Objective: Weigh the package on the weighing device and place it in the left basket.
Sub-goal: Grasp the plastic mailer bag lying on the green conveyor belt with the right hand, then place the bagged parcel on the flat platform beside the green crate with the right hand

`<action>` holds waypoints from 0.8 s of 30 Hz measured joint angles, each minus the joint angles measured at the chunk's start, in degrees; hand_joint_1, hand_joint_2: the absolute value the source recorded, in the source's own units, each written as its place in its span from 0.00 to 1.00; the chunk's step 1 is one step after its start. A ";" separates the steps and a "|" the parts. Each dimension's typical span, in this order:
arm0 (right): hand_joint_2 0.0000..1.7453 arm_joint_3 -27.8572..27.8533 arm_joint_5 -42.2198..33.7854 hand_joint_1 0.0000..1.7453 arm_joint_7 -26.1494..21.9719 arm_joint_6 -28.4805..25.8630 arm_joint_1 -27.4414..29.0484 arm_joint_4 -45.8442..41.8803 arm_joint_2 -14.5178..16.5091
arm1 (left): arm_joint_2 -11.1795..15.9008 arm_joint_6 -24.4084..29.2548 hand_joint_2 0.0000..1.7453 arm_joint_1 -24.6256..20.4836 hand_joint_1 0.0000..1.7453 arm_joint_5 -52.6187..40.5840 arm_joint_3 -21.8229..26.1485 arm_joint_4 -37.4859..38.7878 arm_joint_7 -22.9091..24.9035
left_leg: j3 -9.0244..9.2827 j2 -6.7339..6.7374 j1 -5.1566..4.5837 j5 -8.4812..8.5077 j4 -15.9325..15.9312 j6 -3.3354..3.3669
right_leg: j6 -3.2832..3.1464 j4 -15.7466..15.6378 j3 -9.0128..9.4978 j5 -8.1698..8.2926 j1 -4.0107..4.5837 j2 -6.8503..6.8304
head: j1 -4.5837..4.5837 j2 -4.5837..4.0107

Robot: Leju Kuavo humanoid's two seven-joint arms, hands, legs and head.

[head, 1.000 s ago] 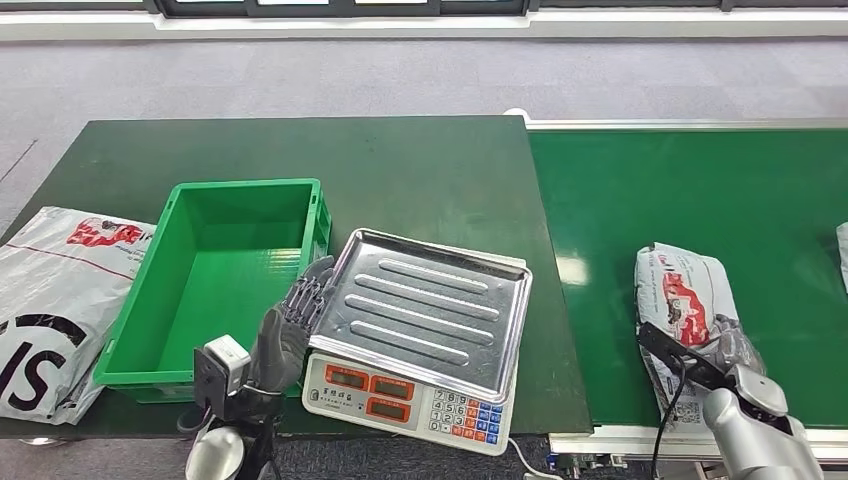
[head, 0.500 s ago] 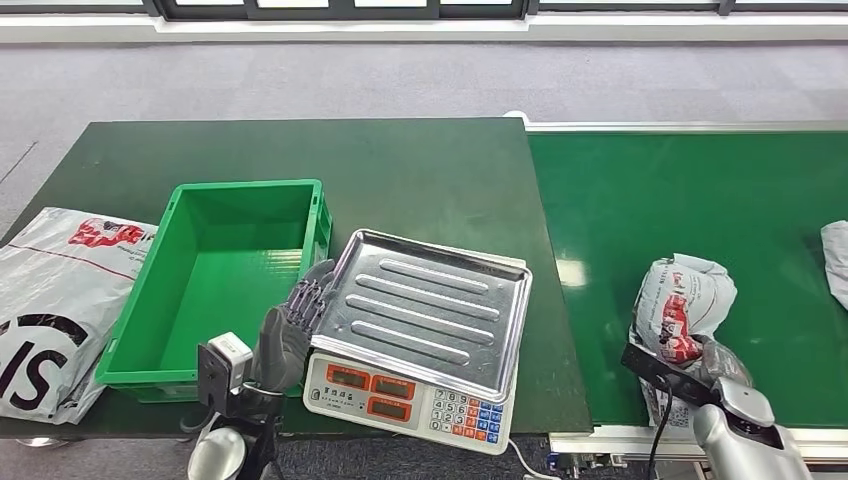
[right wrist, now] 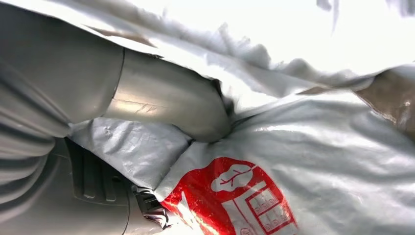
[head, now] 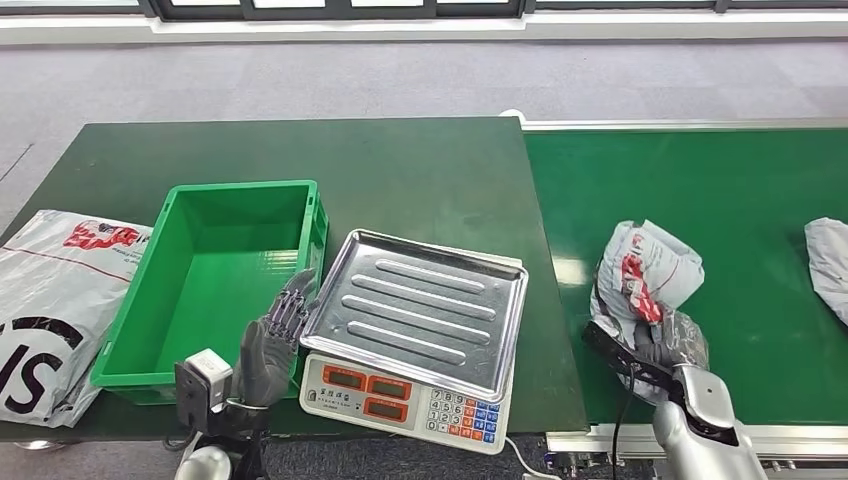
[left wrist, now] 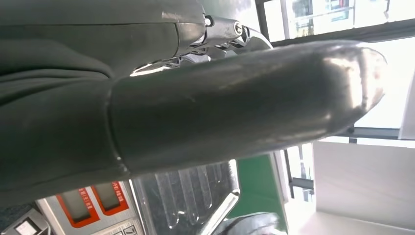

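Package (head: 642, 275), a crumpled grey mailer with red print, sits bunched in the right robot hand (head: 668, 345) at the near edge of the green conveyor belt (head: 740, 190). The right wrist view shows the thumb pressed into the plastic. The left robot hand (head: 275, 335), fingers extended and empty, rests between the scale (head: 415, 330) and green basket (head: 215, 275) on the desk (head: 420, 170).

dark green table (head: 420, 170): green basket (head: 222, 270), weighing scale (head: 415, 340) beside it, white printed mailer bag (head: 55, 300) overhanging left edge | green conveyor belt (head: 720, 180): grey package (head: 645, 275), crumpled, possibly partly lifted; second grey bag (head: 830, 265) at right edge
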 joint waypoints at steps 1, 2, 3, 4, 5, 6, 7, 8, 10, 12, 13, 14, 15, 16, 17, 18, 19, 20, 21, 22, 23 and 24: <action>1.00 0.01 -0.47 1.00 -0.14 -1.40 0.77 -2.88 0.55 | -0.16 -0.25 0.00 0.42 0.00 0.16 0.24 -0.43 -0.03 | 0.01 -0.13 0.01 0.06 0.00 -0.01 | -0.01 0.00 -0.02 0.01 0.00 -0.09 | 0.00 0.00; 1.00 -0.06 -1.01 1.00 -0.34 -2.32 1.57 -5.87 1.03 | -0.27 -0.51 0.00 0.75 0.00 0.34 0.47 -0.78 -0.05 | -0.02 -0.24 0.02 0.09 0.00 -0.03 | -0.01 0.00 -0.01 0.00 0.01 -0.18 | 0.00 0.00; 1.00 -0.19 -1.47 1.00 -0.57 -2.80 2.34 -8.64 1.43 | -0.36 -0.68 0.00 0.99 0.00 0.47 0.67 -1.02 -0.06 | -0.05 -0.32 0.02 0.09 0.00 -0.04 | -0.02 0.01 -0.01 -0.01 0.01 -0.22 | 0.01 0.00; 1.00 -0.33 -1.75 1.00 -0.75 -3.00 3.05 -11.11 1.79 | -0.42 -0.83 0.00 1.14 0.00 0.58 0.80 -1.22 -0.07 | -0.07 -0.34 0.02 0.08 0.00 -0.05 | -0.02 0.01 -0.01 -0.02 0.01 -0.22 | 0.01 0.00; 1.00 -0.48 -1.94 1.00 -0.88 -2.99 3.68 -13.10 2.08 | -0.47 -0.94 0.00 1.23 0.00 0.68 0.90 -1.37 -0.08 | -0.09 -0.33 0.02 0.07 0.00 -0.04 | -0.03 0.01 -0.02 -0.03 0.00 -0.21 | 0.00 0.00; 1.00 -0.65 -2.06 1.00 -0.98 -3.03 4.19 -14.56 2.29 | -0.51 -1.00 0.00 1.30 0.00 0.74 0.96 -1.50 -0.09 | -0.11 -0.32 0.01 0.05 0.00 -0.04 | -0.03 0.01 -0.03 -0.03 0.00 -0.20 | 0.01 0.00; 1.00 -0.81 -2.19 1.00 -1.15 -3.19 4.62 -15.73 2.48 | -0.55 -1.06 0.00 1.34 0.00 0.80 1.03 -1.60 -0.10 | -0.12 -0.31 0.01 0.03 0.00 -0.02 | -0.03 0.00 -0.04 -0.04 -0.01 -0.19 | 0.00 0.00; 1.00 -1.03 -2.42 1.00 -1.51 -3.59 4.98 -16.72 2.66 | -0.58 -1.13 0.00 1.37 0.00 0.85 1.14 -1.68 -0.11 | -0.12 -0.29 0.00 0.02 0.00 0.00 | -0.03 0.00 -0.05 -0.04 -0.01 -0.19 | 0.00 0.00; 1.00 -1.52 -3.53 1.00 -3.11 -5.76 5.61 -18.46 3.05 | -0.68 -1.26 0.00 1.42 0.00 0.98 1.35 -1.74 -0.11 | -0.13 -0.27 -0.02 0.01 0.01 0.01 | -0.02 0.00 -0.06 -0.04 -0.03 -0.19 | 0.00 0.00; 1.00 -1.91 -4.84 1.00 -4.70 -8.12 6.16 -19.78 3.33 | -0.76 -1.33 0.00 1.46 0.00 1.06 1.46 -1.76 -0.10 | -0.13 -0.27 -0.04 0.01 0.02 0.03 | -0.02 -0.01 -0.07 -0.04 -0.05 -0.20 | 0.00 0.00; 1.00 -2.02 -5.19 1.00 -5.10 -8.72 6.32 -20.11 3.39 | -0.78 -1.34 0.00 1.47 0.00 1.07 1.47 -1.76 -0.09 | -0.13 -0.27 -0.04 0.01 0.02 0.04 | -0.01 -0.01 -0.06 -0.04 -0.05 -0.20 | 0.00 0.00; 1.00 -2.05 -5.25 1.00 -5.17 -8.83 6.37 -20.18 3.40 | -0.79 -1.34 0.00 1.47 0.00 1.07 1.47 -1.76 -0.09 | -0.13 -0.27 -0.05 0.00 0.02 0.04 | -0.01 -0.01 -0.06 -0.03 -0.06 -0.21 | 0.00 0.00; 1.00 -2.06 -5.30 1.00 -5.22 -8.90 6.42 -20.23 3.41 | -0.79 -1.34 0.00 1.48 0.00 1.08 1.48 -1.76 -0.10 | -0.13 -0.27 -0.05 0.00 0.02 0.04 | -0.01 -0.01 -0.06 -0.03 -0.06 -0.21 | 0.00 0.00; 1.00 -2.65 -6.69 1.00 -6.34 -10.30 7.15 -22.11 3.77 | -0.83 -1.34 0.00 1.54 0.00 1.19 1.60 -1.74 -0.18 | -0.12 -0.25 -0.05 0.00 0.02 0.04 | -0.02 -0.01 -0.06 -0.03 -0.06 -0.20 | 0.00 0.00; 1.00 -3.25 -8.11 1.00 -7.50 -11.73 7.98 -24.03 4.14 | -0.87 -1.34 0.00 1.59 0.00 1.31 1.72 -1.73 -0.26 | -0.12 -0.23 -0.05 0.00 0.02 0.05 | -0.02 -0.01 -0.07 -0.03 -0.06 -0.19 | 0.00 0.00; 1.00 -3.96 -9.81 1.00 -8.99 -13.58 8.88 -26.35 4.66 | -0.93 -1.34 0.00 1.64 0.00 1.45 1.84 -1.71 -0.40 | -0.11 -0.20 -0.05 0.00 0.02 0.05 | -0.02 -0.01 -0.07 -0.03 -0.06 -0.19 | 0.00 0.00; 1.00 -4.68 -11.66 1.00 -10.66 -15.56 9.80 -28.84 5.26 | -0.98 -1.34 0.00 1.68 0.00 1.58 1.97 -1.69 -0.57 | -0.11 -0.18 -0.05 0.00 0.02 0.05 | -0.02 -0.01 -0.08 -0.03 -0.05 -0.18 | 0.00 0.00; 1.00 -4.82 -12.29 1.00 -11.45 -16.39 10.10 -29.76 5.64 | -0.99 -1.33 0.00 1.67 0.00 1.61 1.97 -1.68 -0.70 | -0.11 -0.16 -0.05 0.00 0.01 0.05 | -0.02 -0.01 -0.08 -0.03 -0.06 -0.18 | 0.00 0.00; 1.00 -4.96 -12.99 1.00 -12.36 -17.26 10.32 -30.90 6.13 | -1.01 -1.31 0.00 1.66 0.00 1.64 1.98 -1.67 -0.85 | -0.11 -0.15 -0.05 0.00 0.01 0.05 | -0.02 -0.01 -0.09 -0.03 -0.05 -0.17 | 0.00 0.01; 1.00 -4.97 -13.45 1.00 -13.03 -17.74 10.46 -31.83 6.57 | -1.01 -1.28 0.00 1.65 0.00 1.66 1.98 -1.66 -0.98 | -0.11 -0.13 -0.05 0.00 0.01 0.05 | -0.02 -0.01 -0.09 -0.03 -0.05 -0.16 | 0.00 0.01; 1.00 -4.96 -13.73 1.00 -13.57 -17.97 10.51 -32.71 7.02 | -1.01 -1.26 0.00 1.63 0.00 1.71 1.98 -1.64 -1.09 | -0.12 -0.11 -0.05 -0.01 0.01 0.05 | -0.02 -0.01 -0.09 -0.03 -0.05 -0.16 | 0.00 0.01; 1.00 -4.87 -13.92 1.00 -13.99 -17.92 10.41 -33.43 7.41 | -1.01 -1.26 0.00 1.59 0.00 1.80 1.98 -1.59 -1.18 | -0.13 -0.10 -0.05 0.00 0.00 0.05 | -0.02 -0.01 -0.08 -0.03 -0.05 -0.15 | 0.00 0.01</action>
